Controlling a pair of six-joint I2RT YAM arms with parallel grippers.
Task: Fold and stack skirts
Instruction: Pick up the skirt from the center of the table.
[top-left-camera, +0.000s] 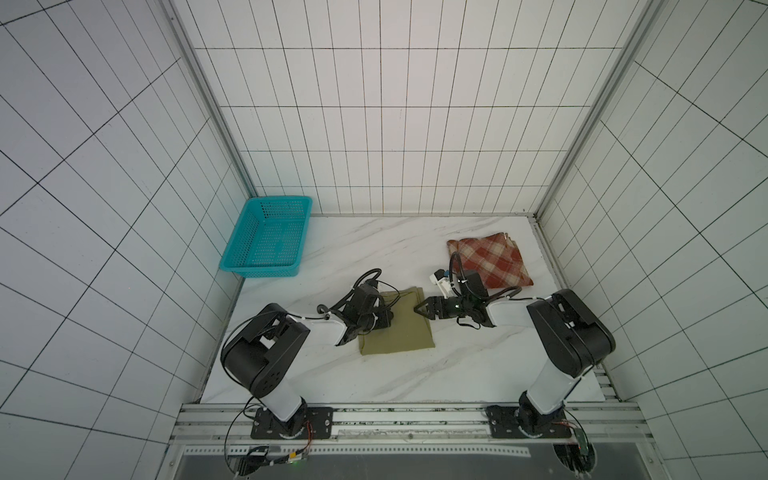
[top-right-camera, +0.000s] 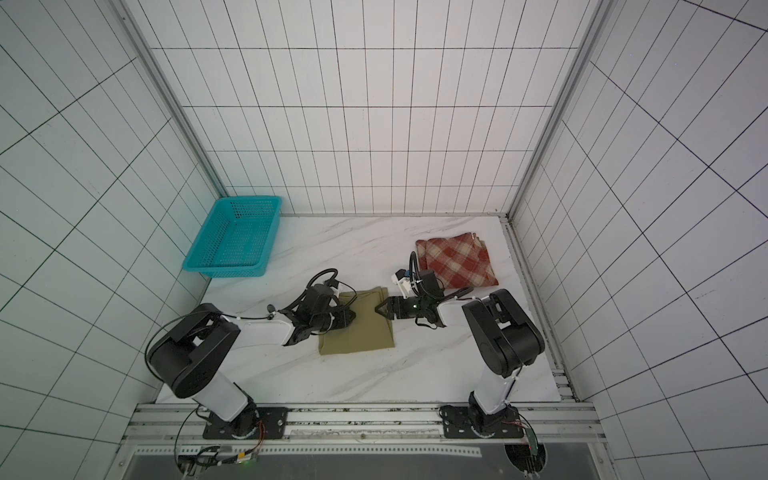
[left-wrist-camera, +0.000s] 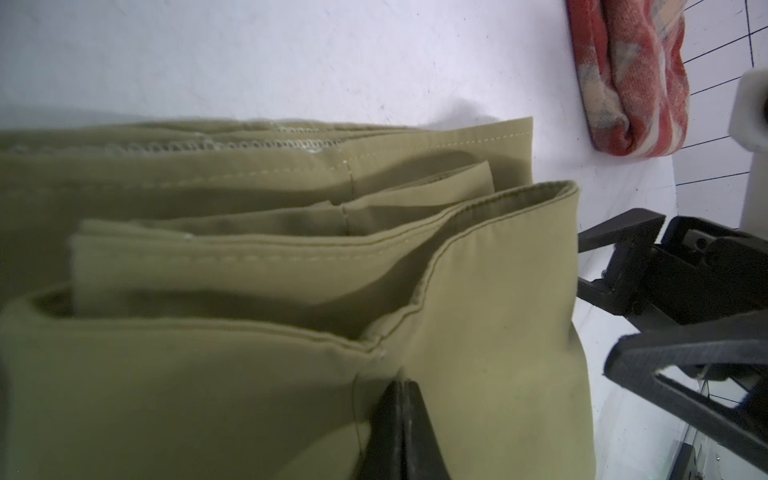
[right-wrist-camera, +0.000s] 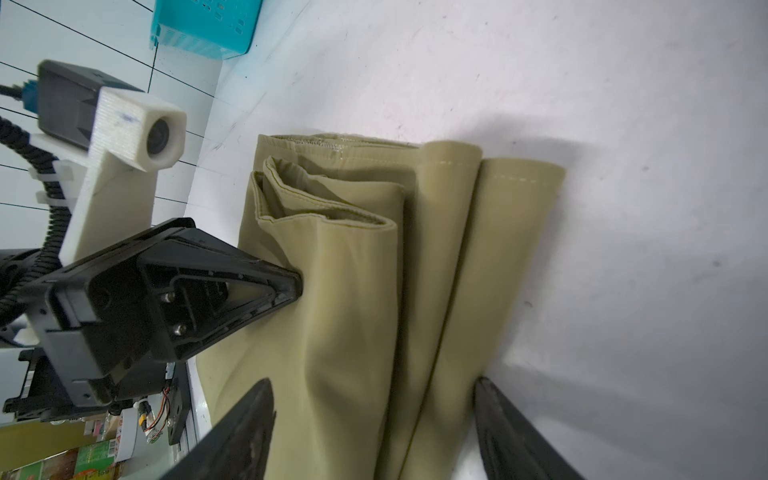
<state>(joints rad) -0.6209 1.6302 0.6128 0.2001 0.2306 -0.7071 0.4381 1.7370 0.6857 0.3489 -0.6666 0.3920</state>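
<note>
Pinching the smooth, stitched olive skirt (right-wrist-camera: 357, 299), left tool (right-wrist-camera: 297, 286) clamped shut, right tool (right-wrist-camera: 374, 384) spread wide astride its folded edge, empty

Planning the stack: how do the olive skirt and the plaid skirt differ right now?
The olive skirt is plain khaki; the plaid skirt is red-rust and cream checks. The olive skirt lies mid-table between the arms; the plaid skirt sits far right. The left gripper is shut on the olive skirt and the right gripper straddles its edge with open jaws; no gripper is at the plaid skirt. Both lie folded on the table, apart.
</note>
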